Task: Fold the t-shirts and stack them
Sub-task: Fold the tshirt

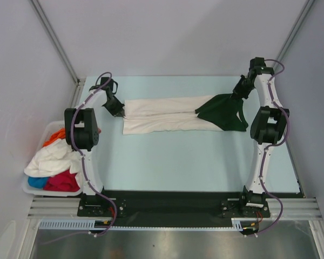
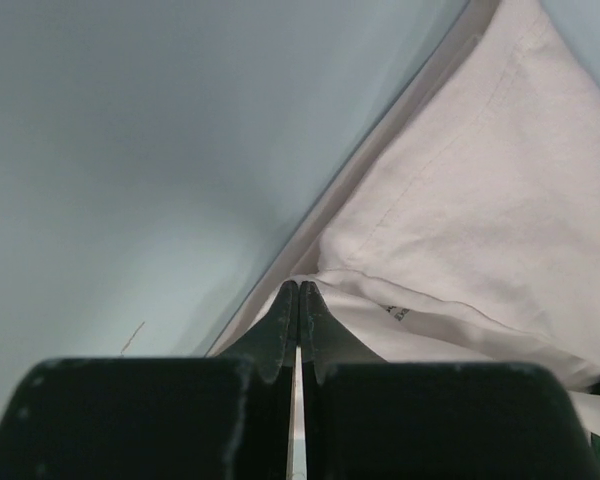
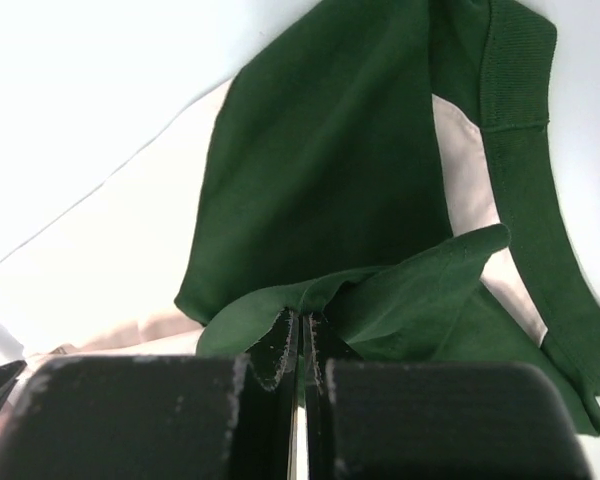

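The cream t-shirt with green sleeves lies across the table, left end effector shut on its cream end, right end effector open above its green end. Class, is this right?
One slip: the right end effector is shut on the green end of the t-shirt, as the right wrist view shows. The rest stands.

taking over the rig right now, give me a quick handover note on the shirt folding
Grippers: left gripper shut on the cream hem end of the cream-and-green t-shirt; right gripper shut on its green sleeve end.
Where: that shirt is stretched between them across the far part of the table and appears folded lengthwise. The other t-shirts are heaped in the basket on the left.
Done: nothing stacked yet.
Left: finish this fold, then fold and stack the rest.
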You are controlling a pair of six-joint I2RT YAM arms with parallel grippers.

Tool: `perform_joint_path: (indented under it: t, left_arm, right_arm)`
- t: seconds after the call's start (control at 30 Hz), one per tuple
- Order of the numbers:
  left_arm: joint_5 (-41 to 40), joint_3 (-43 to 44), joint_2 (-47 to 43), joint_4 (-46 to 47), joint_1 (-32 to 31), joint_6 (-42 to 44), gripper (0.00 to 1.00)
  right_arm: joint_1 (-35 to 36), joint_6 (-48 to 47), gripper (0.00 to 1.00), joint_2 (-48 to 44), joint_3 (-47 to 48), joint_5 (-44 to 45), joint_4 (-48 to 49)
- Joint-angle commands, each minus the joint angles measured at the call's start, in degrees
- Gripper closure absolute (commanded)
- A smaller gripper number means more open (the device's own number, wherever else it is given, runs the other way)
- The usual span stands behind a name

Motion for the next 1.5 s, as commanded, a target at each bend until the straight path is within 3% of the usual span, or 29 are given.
perform_joint_path:
  t: [0.0, 1.3, 1.37, 1.47]
  left_arm:
    - [0.8, 4.1, 1.0, -0.2, 0.6, -0.3, 1.00]
    - [-0.3, 9.2, 5.1, -0.4, 0.9, -0.5, 1.00]
    - [-1.5, 9.4, 4.4, -0.5, 0.9, 0.4, 0.96]
    - [-6.8, 10.8, 1.4, -1.9, 0.9, 3.1, 0.69]
  right_arm:
    - [0.0, -1.2, 1.00, 0.9, 3.1, -0.6, -0.8]
    - [0.5, 3.1, 1.00, 9.6, 8.6, -2.6, 13.4]
    - [0.2, 3.4, 0.97, 10.6, 8.7, -2.7, 14.0]
    - [-1.4, 3.6, 0.79, 12.3, 11.6, -4.2, 14.0]
